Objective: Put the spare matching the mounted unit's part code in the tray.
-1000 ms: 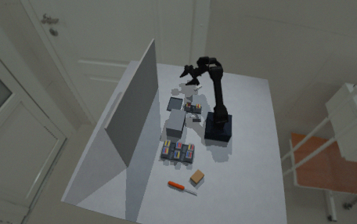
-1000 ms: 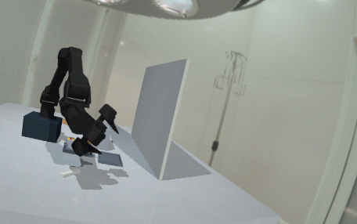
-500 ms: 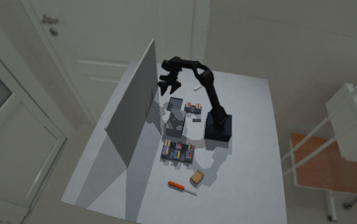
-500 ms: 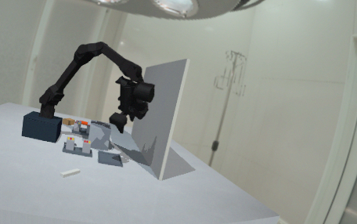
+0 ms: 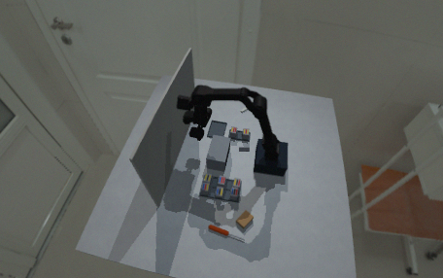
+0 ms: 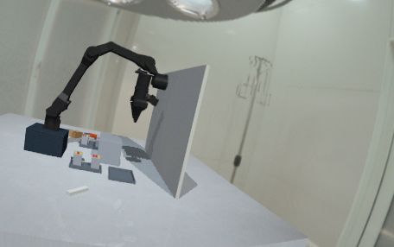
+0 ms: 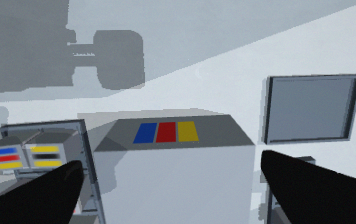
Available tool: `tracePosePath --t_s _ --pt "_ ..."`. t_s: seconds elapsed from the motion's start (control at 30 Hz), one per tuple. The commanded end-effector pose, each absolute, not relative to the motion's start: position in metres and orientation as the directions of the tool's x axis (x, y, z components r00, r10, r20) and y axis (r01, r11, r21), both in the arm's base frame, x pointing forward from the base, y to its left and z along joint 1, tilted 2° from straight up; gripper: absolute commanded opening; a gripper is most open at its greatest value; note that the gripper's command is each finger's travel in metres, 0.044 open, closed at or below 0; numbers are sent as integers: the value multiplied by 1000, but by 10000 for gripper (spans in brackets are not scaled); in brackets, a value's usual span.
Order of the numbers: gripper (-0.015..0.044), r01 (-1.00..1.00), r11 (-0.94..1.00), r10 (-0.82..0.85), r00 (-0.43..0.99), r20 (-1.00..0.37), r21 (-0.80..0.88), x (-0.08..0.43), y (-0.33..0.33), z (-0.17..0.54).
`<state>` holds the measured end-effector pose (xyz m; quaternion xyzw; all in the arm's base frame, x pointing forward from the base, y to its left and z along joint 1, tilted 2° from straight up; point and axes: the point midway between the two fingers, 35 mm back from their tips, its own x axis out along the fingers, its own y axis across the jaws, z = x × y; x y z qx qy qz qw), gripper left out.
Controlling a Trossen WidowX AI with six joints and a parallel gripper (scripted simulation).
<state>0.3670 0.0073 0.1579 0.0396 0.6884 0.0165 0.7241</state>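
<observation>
The mounted unit (image 5: pixel 218 153) (image 6: pixel 110 148) (image 7: pixel 175 185) is a grey box; its sloped back shows a code (image 7: pixel 166 132) of blue, red and yellow stripes, left to right in the wrist view. The larger rack (image 5: pixel 213 185) (image 7: pixel 86 140) holds several spares. One spare (image 7: pixel 10 157) shows blue, red, yellow from top to bottom; beside it another spare (image 7: pixel 46 156) shows yellow, black, yellow. A smaller rack (image 6: pixel 86 167) holds two spares. The tray (image 5: pixel 217 128) (image 6: pixel 121 174) (image 7: pixel 310 110) is empty. My gripper (image 5: pixel 196 133) (image 6: pixel 136 118) (image 7: pixel 174 164) is open and empty, high above the table, on the unit's back side.
A tall grey panel (image 5: pixel 167 131) (image 6: pixel 179 129) stands close behind my gripper. An orange screwdriver (image 5: pixel 219 229) and a tan block (image 5: pixel 245 220) lie beyond the larger rack. A white bar (image 5: pixel 244 111) (image 6: pixel 78 190) lies beyond the smaller rack.
</observation>
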Motion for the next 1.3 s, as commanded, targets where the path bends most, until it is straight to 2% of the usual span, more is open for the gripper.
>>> tracePosePath --t_s 0.0,0.57,0.6,0.67,0.8,0.93,1.17,1.27 --pt "440 16 1000 19 52 -998 20 362 10 164" --pt "440 16 1000 19 52 -998 20 362 10 164" --pt "440 -4 1000 19 52 -998 19 363 13 164" --pt "440 -166 986 21 52 -998 12 364 35 158" --pt "440 -616 787 26 51 -998 -11 358 102 140" --pt "440 -853 521 29 50 -998 -27 346 150 127" --pt "440 -999 3 36 48 -998 -48 314 219 107" --pt "440 -997 -61 37 47 -998 -49 310 227 105"
